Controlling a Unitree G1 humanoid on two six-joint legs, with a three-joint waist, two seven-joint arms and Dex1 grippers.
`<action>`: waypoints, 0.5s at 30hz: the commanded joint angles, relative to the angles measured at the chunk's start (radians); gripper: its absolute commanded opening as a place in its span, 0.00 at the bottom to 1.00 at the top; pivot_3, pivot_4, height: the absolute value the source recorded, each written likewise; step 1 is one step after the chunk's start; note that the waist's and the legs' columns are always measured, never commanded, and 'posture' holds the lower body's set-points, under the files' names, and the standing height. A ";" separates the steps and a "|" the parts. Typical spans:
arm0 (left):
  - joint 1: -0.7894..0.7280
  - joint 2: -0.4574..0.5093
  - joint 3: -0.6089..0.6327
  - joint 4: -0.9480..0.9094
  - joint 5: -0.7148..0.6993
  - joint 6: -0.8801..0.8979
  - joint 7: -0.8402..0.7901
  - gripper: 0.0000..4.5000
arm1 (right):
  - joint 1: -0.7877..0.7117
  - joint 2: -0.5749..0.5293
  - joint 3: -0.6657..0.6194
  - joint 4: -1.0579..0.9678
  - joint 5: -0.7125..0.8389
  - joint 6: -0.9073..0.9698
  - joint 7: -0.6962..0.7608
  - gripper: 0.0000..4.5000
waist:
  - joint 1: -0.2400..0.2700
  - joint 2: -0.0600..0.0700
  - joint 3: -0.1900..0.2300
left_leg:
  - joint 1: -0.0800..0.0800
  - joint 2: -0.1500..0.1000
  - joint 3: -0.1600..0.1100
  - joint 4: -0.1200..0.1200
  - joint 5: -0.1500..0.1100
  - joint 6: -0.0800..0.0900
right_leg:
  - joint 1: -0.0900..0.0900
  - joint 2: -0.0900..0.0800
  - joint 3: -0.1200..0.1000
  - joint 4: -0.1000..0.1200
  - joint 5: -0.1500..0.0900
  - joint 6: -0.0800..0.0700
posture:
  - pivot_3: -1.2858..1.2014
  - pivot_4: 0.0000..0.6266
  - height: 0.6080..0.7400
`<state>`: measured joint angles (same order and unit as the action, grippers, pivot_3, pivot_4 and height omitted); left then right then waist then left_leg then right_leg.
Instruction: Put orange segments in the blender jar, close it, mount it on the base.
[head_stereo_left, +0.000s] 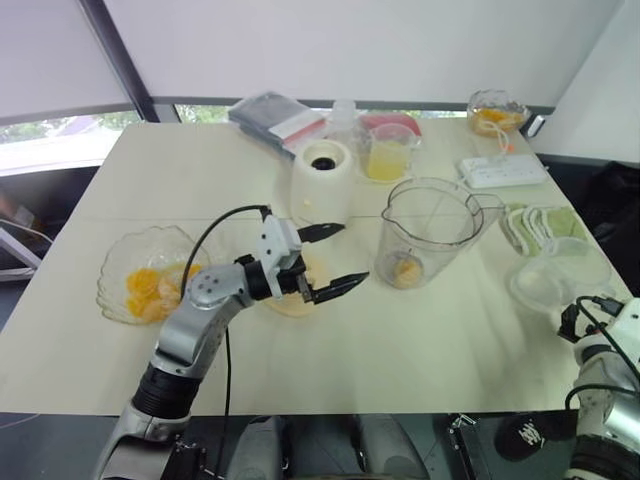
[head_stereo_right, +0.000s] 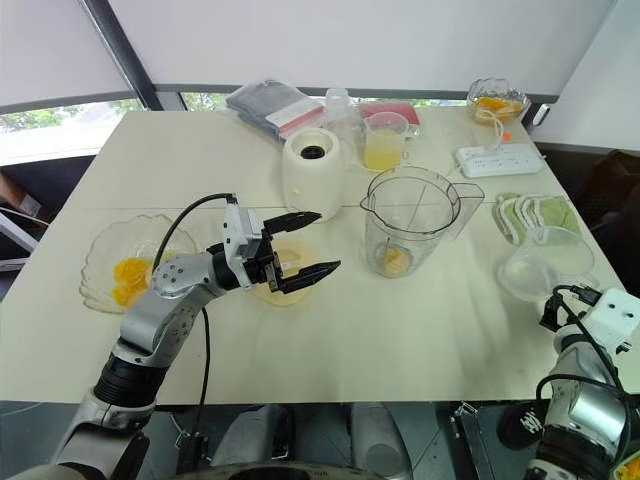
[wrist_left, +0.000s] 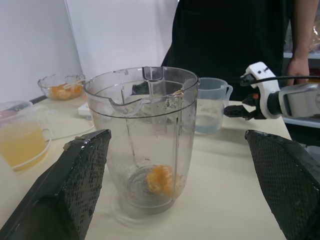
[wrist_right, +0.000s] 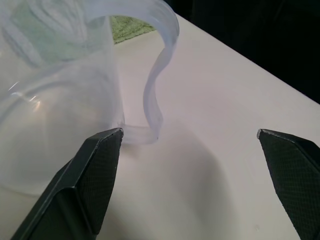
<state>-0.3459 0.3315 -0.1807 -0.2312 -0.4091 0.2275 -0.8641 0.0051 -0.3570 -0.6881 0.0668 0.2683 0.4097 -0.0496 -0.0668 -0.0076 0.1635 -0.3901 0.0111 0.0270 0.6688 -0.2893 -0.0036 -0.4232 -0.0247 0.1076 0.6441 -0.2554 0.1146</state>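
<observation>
The clear blender jar (head_stereo_left: 430, 228) stands upright near the table's middle with one orange segment (head_stereo_left: 406, 270) at its bottom. More orange segments (head_stereo_left: 143, 283) lie in a scalloped glass bowl (head_stereo_left: 115, 262) at the left. The cream-white base (head_stereo_left: 322, 178) stands behind, left of the jar. My left gripper (head_stereo_left: 352, 252) hovers open and empty just left of the jar, pointing at it. In the left wrist view the jar (wrist_left: 142, 135) stands between the left gripper's fingers (wrist_left: 75, 180). My right gripper (wrist_right: 190, 160) is open and empty at the table's right edge, beside a frosted cup's handle (wrist_right: 155, 75).
A flat cream-yellow lid (head_stereo_left: 292, 300) lies under my left hand. A cup of yellow juice (head_stereo_left: 388, 155), a grey packet (head_stereo_left: 275, 115), a power strip (head_stereo_left: 503, 170) and a second bowl of fruit (head_stereo_left: 495, 112) line the back. Green cloths (head_stereo_left: 540, 222) lie right. A person (wrist_left: 225, 40) stands beyond the table.
</observation>
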 joint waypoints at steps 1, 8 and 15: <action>-0.005 -0.008 -0.001 -0.012 0.000 -0.020 -0.004 1.00 | 0.042 0.016 -0.033 -0.145 0.033 0.035 -0.024 0.99 | -0.001 0.000 0.000 | 0.000 0.000 0.000 0.000 0.000 0.000 | 0.000 0.000 0.000 0.000 0.000 0.000 | 0.52 0.24 1.00; -0.006 -0.006 0.008 -0.001 0.004 -0.020 -0.012 1.00 | 0.278 0.090 0.029 -0.628 0.129 0.189 0.016 0.99 | -0.002 0.000 0.000 | 0.000 0.002 -0.001 -0.002 0.000 0.000 | 0.000 0.000 -0.001 -0.001 -0.001 0.000 | 0.52 0.24 1.00; -0.030 -0.013 0.014 0.031 0.002 -0.015 -0.011 1.00 | 0.314 0.104 0.073 -0.906 0.216 0.316 0.000 0.99 | 0.000 -0.002 0.000 | 0.000 0.002 0.000 -0.001 0.000 0.000 | 0.000 0.000 0.000 -0.001 -0.002 -0.003 | 0.52 0.24 1.00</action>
<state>-0.3544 0.3231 -0.1800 -0.1922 -0.4023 0.2266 -0.8733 0.3263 -0.2548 -0.6113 -0.7794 0.4582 0.7080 -0.0391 -0.0670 -0.0093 0.1638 -0.3901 0.0129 0.0266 0.6681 -0.2892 -0.0037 -0.4230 -0.0249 0.1073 0.6426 -0.2579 0.1114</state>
